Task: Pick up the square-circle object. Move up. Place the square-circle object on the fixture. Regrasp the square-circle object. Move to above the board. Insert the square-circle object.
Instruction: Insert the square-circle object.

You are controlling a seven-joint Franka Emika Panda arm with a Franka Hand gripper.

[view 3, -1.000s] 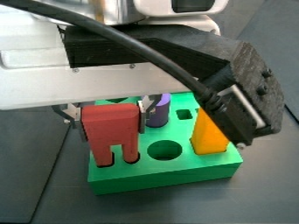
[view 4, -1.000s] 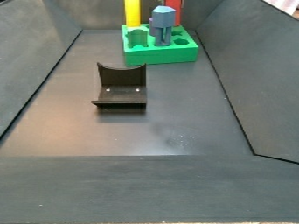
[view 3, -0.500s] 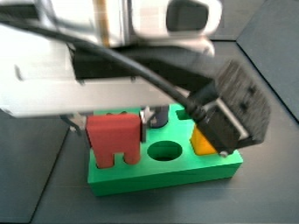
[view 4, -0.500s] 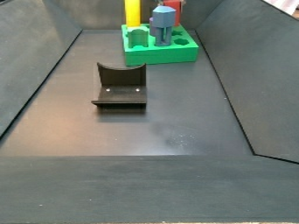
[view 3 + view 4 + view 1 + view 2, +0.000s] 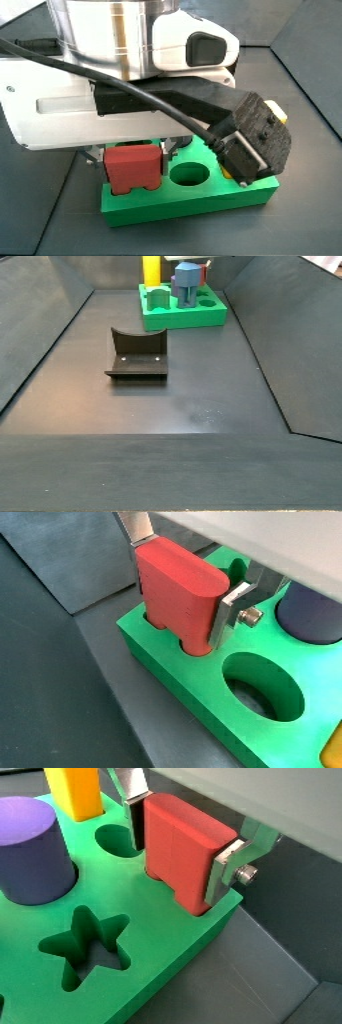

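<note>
Since the earlier side view, the square-circle object point(image 5: 134, 166) has been lowered: its two red legs, seen entering the board point(image 5: 187, 203) a second ago, are now sunk almost out of sight, and little but its squarish upper block is seen above the green slab. In both wrist views the red piece point(image 5: 178, 592) is seen clamped between the two flat silver fingers point(image 5: 238, 604) of the tool point(image 5: 187, 582), the plates being closed against its opposite faces, with its lower end entering a slot near the edge of the board point(image 5: 254, 737). A round hole point(image 5: 261, 690) lies open just beside it. In a wrist view the tool point(image 5: 187, 838) is seen gripping the same piece point(image 5: 181, 843), with a purple cylinder point(image 5: 32, 848) and a yellow peg point(image 5: 76, 790) standing in the board point(image 5: 147, 948) and a star-shaped hole point(image 5: 83, 948) open near them. In a side view the fixture point(image 5: 136, 354) is seen on the dark table point(image 5: 187, 396), well apart from the board point(image 5: 187, 314) at the far end.
</note>
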